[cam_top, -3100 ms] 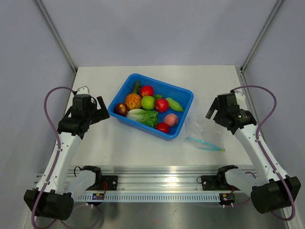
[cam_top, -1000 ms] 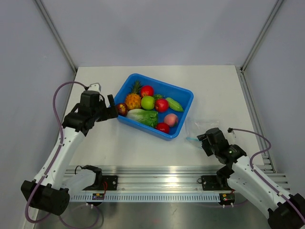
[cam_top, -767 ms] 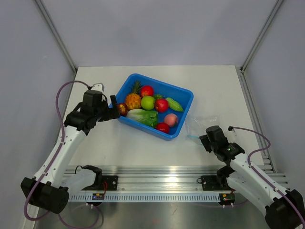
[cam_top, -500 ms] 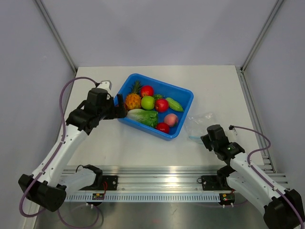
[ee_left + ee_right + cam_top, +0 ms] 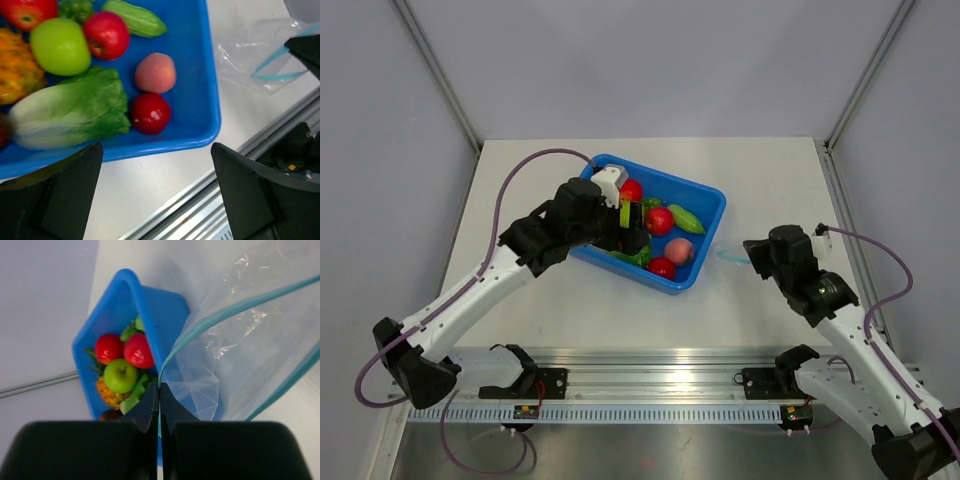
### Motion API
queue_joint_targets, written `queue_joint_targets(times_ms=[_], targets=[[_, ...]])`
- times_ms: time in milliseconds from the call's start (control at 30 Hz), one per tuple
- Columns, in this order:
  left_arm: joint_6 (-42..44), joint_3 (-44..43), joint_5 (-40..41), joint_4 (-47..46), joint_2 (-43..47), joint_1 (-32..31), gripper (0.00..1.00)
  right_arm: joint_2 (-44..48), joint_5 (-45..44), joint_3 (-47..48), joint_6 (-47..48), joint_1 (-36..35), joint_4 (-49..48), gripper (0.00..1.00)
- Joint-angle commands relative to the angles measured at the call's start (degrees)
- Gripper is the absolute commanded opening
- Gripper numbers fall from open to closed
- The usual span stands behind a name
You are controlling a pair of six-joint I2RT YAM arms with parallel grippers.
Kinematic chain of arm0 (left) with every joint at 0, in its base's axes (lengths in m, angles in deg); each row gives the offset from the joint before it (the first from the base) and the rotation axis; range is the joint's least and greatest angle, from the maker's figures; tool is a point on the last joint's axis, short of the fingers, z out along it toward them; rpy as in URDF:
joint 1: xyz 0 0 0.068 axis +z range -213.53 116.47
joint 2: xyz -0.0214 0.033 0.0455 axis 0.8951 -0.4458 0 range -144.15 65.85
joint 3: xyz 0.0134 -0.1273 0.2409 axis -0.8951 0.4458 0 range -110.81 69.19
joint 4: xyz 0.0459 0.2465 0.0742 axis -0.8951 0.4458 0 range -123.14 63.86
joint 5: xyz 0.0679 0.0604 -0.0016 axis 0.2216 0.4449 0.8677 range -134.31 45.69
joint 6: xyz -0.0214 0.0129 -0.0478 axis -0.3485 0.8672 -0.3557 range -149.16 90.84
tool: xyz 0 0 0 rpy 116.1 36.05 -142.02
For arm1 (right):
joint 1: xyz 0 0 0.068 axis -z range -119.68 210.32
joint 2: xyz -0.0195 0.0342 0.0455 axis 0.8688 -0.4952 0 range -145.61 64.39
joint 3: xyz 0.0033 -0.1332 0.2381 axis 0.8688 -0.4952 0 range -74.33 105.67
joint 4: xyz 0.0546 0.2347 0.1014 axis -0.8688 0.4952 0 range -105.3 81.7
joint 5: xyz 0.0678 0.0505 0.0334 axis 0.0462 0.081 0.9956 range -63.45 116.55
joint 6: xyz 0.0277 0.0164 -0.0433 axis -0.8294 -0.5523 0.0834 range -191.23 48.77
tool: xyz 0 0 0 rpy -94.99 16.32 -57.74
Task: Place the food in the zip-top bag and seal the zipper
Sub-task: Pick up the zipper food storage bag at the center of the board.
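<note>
The food lies in a blue tray [image 5: 708, 200]: a green apple [image 5: 60, 46], red apple [image 5: 106, 35], pink peach [image 5: 155, 72], small red fruit [image 5: 150, 113], lettuce [image 5: 70, 112] and green pepper [image 5: 135, 17]. My left gripper [image 5: 632, 238] hovers open over the tray's near side, nothing between its fingers [image 5: 55, 195]. To the right of the tray, my right gripper [image 5: 757, 252] is shut on the teal zipper [image 5: 210, 320] of the clear zip-top bag [image 5: 245, 350]. The bag hangs lifted off the table with its mouth apart. In the top view, little beyond its zipper [image 5: 729, 258] shows.
The blue tray [image 5: 210, 100] stands mid-table, with the pineapple [image 5: 107, 395] at its left end. An aluminium rail [image 5: 650, 375] runs along the table's near edge. Frame posts [image 5: 865, 75] rise at the back corners.
My left arm has swung right, from the tray's left end to over the food. My right gripper has shut on the bag's zipper edge and lifted it towards the tray.
</note>
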Motion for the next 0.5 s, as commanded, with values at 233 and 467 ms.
queue_joint_targets(times_ms=[233, 467], targets=[[-15.96, -1.43, -11.33, -17.0, -7.14, -6.27, 0.89, -6.02, -4.97, 12.84, -7.23, 0.39, 2.56, 0.0], [-22.12, -4.41, -15.2, -22.2, -12.76, -8.11, 0.91, -5.15, -8.48, 14.68, -5.66, 0.3, 1.94, 0.0]])
